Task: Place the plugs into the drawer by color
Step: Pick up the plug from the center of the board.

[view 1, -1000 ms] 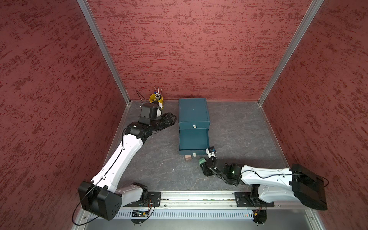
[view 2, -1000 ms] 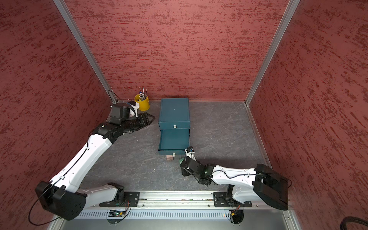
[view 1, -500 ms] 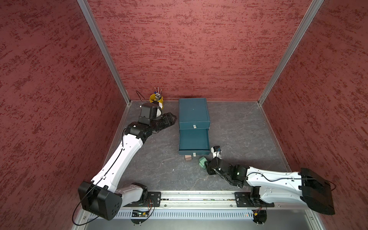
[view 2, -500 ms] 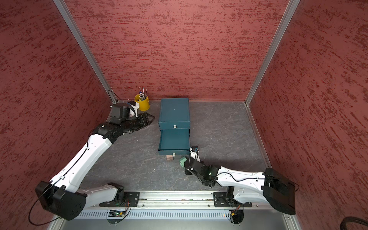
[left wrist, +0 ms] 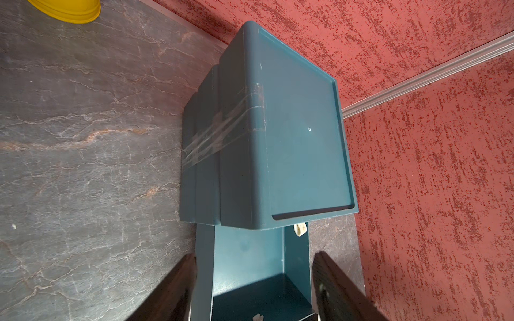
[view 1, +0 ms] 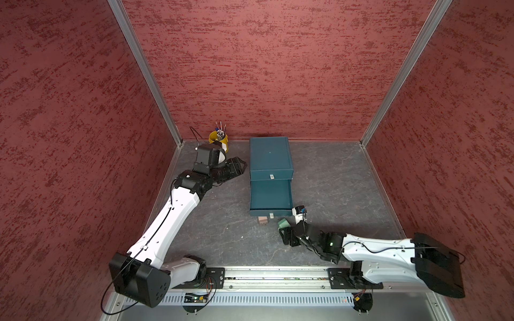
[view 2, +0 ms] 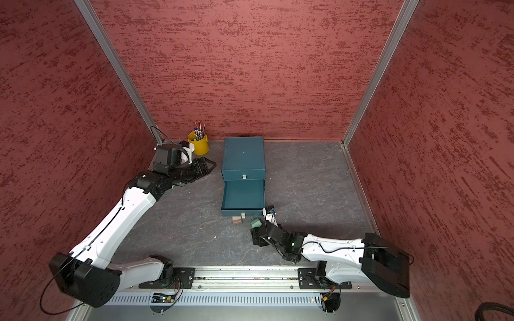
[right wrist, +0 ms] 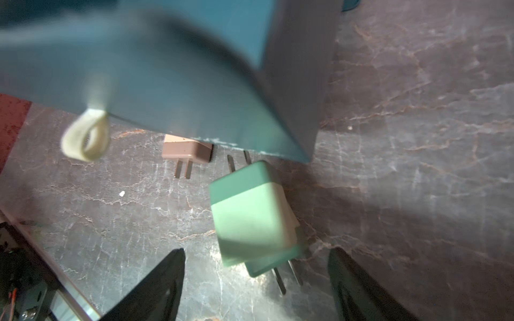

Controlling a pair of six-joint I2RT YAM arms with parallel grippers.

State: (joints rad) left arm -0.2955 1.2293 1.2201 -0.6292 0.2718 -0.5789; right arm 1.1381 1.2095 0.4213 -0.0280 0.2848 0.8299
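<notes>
**No plug in the drawer yet**

In both top views the lower drawer (view 1: pixel 271 194) (view 2: pixel 243 194) of the teal cabinet (view 1: pixel 271 155) is pulled out, and its floor looks bare. The upper drawer is shut. By that showing, the sorting has hardly begun.

The tan plug (right wrist: pixel 186 150) lies on the tabletop (view 1: pixel 222 236), pressed against the foot of the drawer's front. The green plug (right wrist: pixel 250 211) lies just beside the drawer's front corner, on the right arm's side. Prongs show at both ends of the green shape in the right wrist view, so it may be two plugs lying together; the blur there leaves that open. No other plugs can be seen.

The right gripper (right wrist: pixel 256 251) has its jaws spread wide and holds nothing. The green plug sits just ahead of the fingers, apart from both. The left gripper (left wrist: pixel 256 254) is also spread and empty, beside the cabinet and pointing at it.

What is left, I judge: lift each plug, carry it over the drawer's front wall, and set like colours together.

The tabletop is a dark grey slab with pale marble veins, and a few light crumbs lie on it. Red, rough-textured walls (view 1: pixel 278 69) close it on three sides, with aluminium posts (view 1: pixel 144 69) at the corners. A yellow cup (view 1: pixel 218 139) of pens stands in the back corner. The arms' bases ride a metal rail (view 1: pixel 278 278) along the front edge.
</notes>
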